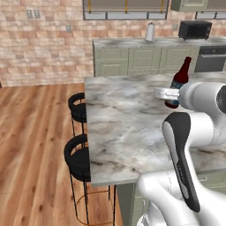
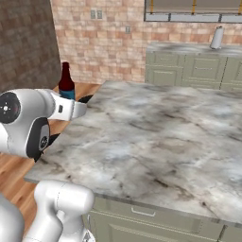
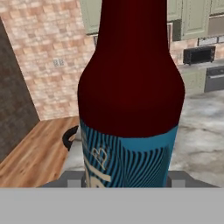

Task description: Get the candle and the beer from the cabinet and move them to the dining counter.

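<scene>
Gripper [image 1: 173, 95] clamped on the beer [image 1: 180, 81], low on its body at the blue label. Bottle leans slightly and sits above the dining counter [image 1: 128, 128]; contact with the slab cannot be told. Hand view: beer [image 3: 130, 96] fills the frame. Two black stools [image 1: 78, 154] line the counter's left edge. Toaster oven [image 1: 194, 29] on the far worktop.

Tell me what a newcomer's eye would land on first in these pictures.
First the dark red-brown glass beer bottle with a blue label, looming close in the hand view and tilted above the wide grey-white marbled dining counter in the left base view. Next the white arm's tool at the bottle's label. Round black stools line the counter's left side.
</scene>
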